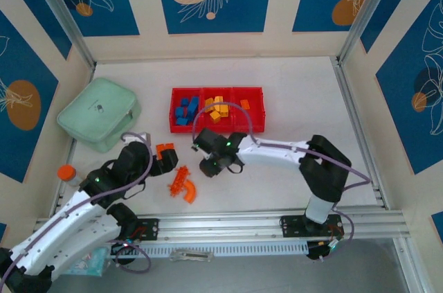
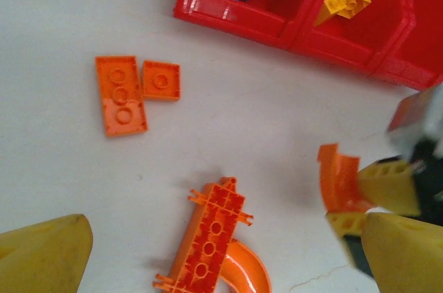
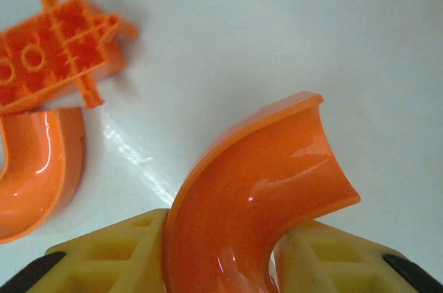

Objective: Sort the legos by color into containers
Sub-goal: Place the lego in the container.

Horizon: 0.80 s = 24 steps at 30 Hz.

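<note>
Nearest the arm bases, the left gripper [image 2: 225, 237] hangs over the loose pile with its yellow fingers [image 2: 48, 255] spread wide and nothing between them. Directly below it, a ridged orange brick [image 2: 214, 217] lies on the white table [image 1: 263, 189], touching a second orange curve [image 2: 243, 271]. Just to the right, the right gripper [image 3: 223, 231] has its fingers [image 3: 104, 251] pinching a curved orange lego [image 3: 263, 168] by its near end, the open trough facing up. Whether that piece is clear of the table cannot be told from these views. A little farther and to the left, two flat orange plates [image 2: 121, 94] lie side by side, touching. Beyond them stands the red tray [image 1: 218, 129], with blue bricks [image 1: 185, 109] in its left compartment, yellow bricks [image 1: 217, 108] in the middle and one orange brick [image 1: 244, 104] in the right. A mint-green case [image 1: 99, 113] sits well apart on the far left. The step in hand looks like the pick of an orange piece, with the grip just made. The next move would be to release the piece and grip it afresh, then lift it straight up, clear of the neighbouring orange pieces, carry it away from the bases over the tray's near wall to the right compartment, and open the fingers only once it is above the floor there. Four orange pieces remain on the table, so the sorting seems well along but unfinished.
</note>
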{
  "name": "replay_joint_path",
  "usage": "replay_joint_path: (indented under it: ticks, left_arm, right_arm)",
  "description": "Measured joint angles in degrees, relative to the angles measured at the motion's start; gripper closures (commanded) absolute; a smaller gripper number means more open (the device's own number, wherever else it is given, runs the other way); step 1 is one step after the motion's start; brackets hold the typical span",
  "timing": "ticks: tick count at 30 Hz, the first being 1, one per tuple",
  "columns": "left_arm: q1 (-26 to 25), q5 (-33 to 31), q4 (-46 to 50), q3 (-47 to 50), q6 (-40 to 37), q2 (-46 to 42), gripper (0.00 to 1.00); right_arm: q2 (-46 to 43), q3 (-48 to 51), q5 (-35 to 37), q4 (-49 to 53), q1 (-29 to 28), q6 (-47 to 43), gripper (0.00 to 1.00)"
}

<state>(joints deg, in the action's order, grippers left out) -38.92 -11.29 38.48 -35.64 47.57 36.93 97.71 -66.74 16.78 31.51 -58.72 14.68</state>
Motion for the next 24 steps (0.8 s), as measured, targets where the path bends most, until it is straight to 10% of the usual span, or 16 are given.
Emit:
replay_joint_path:
  ticks: [17,24]
  left_arm:
    - [0.0,8.8,-17.2,-6.4,-5.3,21.2,0.01]
    - [0.4,8.9,-19.8,-6.6,-6.0,22.8,0.01]
  right_arm:
    - [4.7,-16.7,5.4,5.4,29.6,4.6,0.6]
    - [18.0,-27.0,6.5,5.3,32.8,2.8,0.35]
